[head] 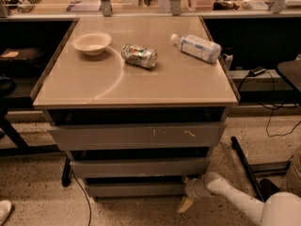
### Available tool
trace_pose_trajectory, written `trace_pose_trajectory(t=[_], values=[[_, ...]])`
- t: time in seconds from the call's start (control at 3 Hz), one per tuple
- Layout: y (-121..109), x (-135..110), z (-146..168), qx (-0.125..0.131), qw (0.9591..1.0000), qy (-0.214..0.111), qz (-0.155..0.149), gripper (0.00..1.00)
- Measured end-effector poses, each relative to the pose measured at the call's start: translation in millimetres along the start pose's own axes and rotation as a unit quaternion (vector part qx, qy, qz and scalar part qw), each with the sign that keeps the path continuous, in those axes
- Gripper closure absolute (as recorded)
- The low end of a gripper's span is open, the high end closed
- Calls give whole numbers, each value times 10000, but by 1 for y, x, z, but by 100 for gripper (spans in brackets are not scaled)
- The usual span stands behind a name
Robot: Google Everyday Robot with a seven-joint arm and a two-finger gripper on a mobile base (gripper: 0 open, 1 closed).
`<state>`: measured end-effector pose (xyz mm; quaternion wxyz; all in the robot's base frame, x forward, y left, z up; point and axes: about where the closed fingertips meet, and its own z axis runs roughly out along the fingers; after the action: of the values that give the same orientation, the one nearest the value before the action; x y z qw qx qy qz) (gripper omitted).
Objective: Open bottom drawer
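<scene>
The bottom drawer (134, 189) is the narrowest of three grey drawers under the tan table, just above the floor, its plain face slightly out from the frame. Above it sit the mid-width drawer (138, 167) and the widest drawer (136, 135) with pale scratch marks. My white arm comes in from the lower right. My gripper (188, 194) is at the right end of the bottom drawer's face, with one pale finger (185, 204) pointing down toward the floor.
On the table top (94, 86) lie a white bowl (92, 43), a crushed can (139, 55) and a plastic bottle (196, 47) on its side. Cables and a black stand leg (244, 166) lie on the floor to the right. A black cord (80, 192) hangs at the left.
</scene>
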<state>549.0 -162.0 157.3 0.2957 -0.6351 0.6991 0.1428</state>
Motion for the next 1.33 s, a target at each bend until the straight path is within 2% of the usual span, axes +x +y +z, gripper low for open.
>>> trace_pose_trajectory(t=[0.33, 1.33], values=[[0, 0, 0, -3, 10000, -1, -2, 18], [-2, -6, -7, -3, 10000, -1, -2, 89]])
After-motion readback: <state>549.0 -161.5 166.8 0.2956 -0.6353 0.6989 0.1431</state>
